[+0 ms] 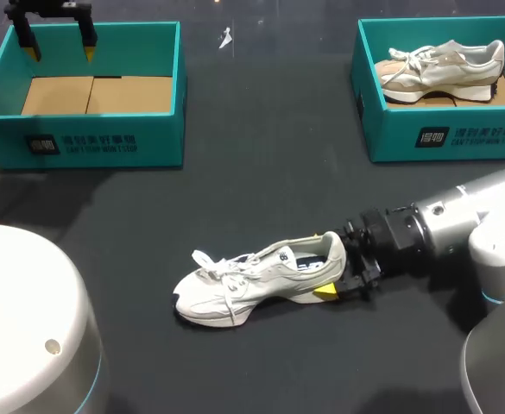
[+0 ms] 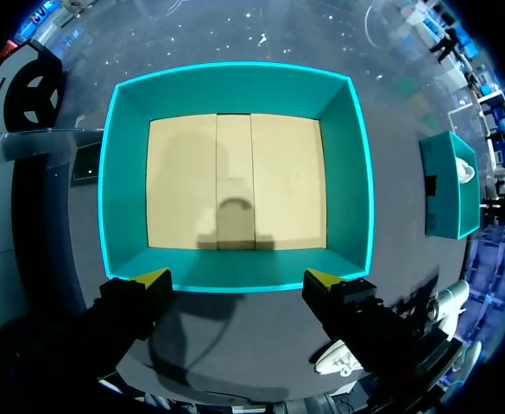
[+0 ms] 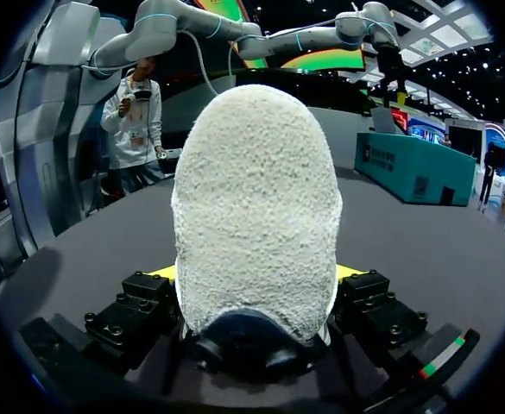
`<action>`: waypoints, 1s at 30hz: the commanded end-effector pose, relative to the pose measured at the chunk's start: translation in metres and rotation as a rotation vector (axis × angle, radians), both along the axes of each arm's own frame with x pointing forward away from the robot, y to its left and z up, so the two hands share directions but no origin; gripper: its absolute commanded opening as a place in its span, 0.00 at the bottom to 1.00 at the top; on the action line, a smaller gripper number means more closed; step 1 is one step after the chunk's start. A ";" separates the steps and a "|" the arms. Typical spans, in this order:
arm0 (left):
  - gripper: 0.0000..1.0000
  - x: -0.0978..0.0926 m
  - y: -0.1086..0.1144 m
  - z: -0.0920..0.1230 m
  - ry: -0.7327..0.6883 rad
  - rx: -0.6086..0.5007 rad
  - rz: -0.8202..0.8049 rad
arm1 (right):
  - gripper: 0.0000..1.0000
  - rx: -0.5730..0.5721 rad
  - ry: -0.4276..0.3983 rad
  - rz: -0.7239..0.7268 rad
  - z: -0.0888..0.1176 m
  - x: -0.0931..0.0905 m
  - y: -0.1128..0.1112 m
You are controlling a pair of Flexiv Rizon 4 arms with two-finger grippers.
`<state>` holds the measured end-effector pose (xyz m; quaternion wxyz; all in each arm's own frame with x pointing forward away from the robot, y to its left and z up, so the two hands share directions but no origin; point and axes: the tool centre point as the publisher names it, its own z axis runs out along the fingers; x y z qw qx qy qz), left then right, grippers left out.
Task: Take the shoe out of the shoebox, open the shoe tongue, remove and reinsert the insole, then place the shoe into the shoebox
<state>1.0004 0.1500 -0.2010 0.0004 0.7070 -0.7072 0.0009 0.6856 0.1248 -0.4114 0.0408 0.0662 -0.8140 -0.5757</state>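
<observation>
Right pincer [image 1: 334, 271] clenched on shoe [image 1: 252, 285] heel, seemingly | left pincer [image 1: 60, 50] released over empty box [image 1: 97, 142] | step: shoe out; next: left lifts tongue [image 1: 268, 259]

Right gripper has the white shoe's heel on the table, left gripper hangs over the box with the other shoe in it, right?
No. The box under the left gripper is empty, as the left wrist view shows; the other shoe lies in the other box. The right gripper does hold the white shoe by its heel on the table.
</observation>
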 end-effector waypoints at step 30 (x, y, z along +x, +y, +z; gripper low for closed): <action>1.00 0.000 0.000 0.001 0.001 0.001 0.000 | 0.00 0.009 -0.028 -0.116 0.002 -0.011 -0.019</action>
